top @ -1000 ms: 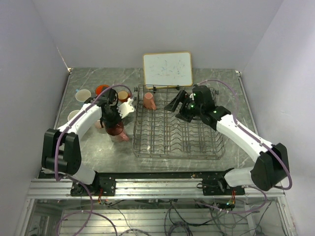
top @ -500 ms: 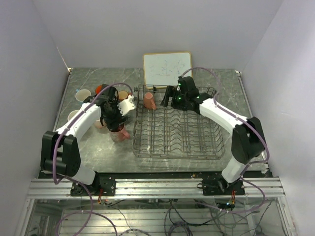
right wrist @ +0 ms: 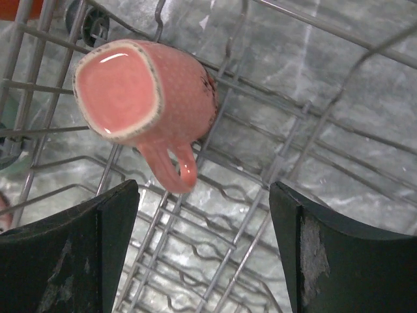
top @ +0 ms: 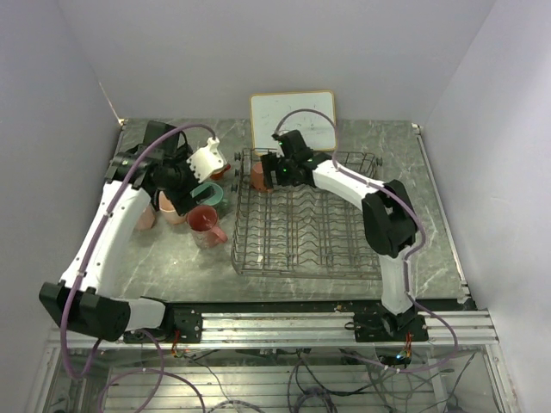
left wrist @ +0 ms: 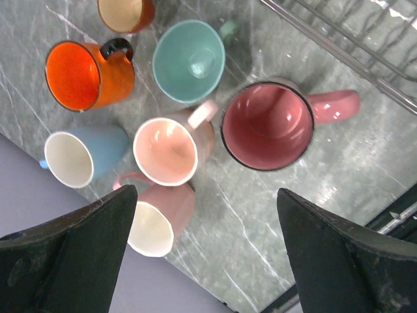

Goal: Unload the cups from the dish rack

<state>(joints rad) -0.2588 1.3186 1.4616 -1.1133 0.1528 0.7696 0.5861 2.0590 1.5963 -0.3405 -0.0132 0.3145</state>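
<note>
Left claw hangs wide open over the counter, nothing between its fingers. Below it a cluster of seven cups stands mouth-up, left of the dish rack: dark pink mug, peach cup, mint green cup, orange mug, light blue cup, a pale pink cup, and a small orange one at the edge of the wrist view. One pink cup lies tilted in the rack's far left corner, handle pointing down in the wrist view. Right claw is over it, parted wide, not touching it, gripping nothing.
</note>
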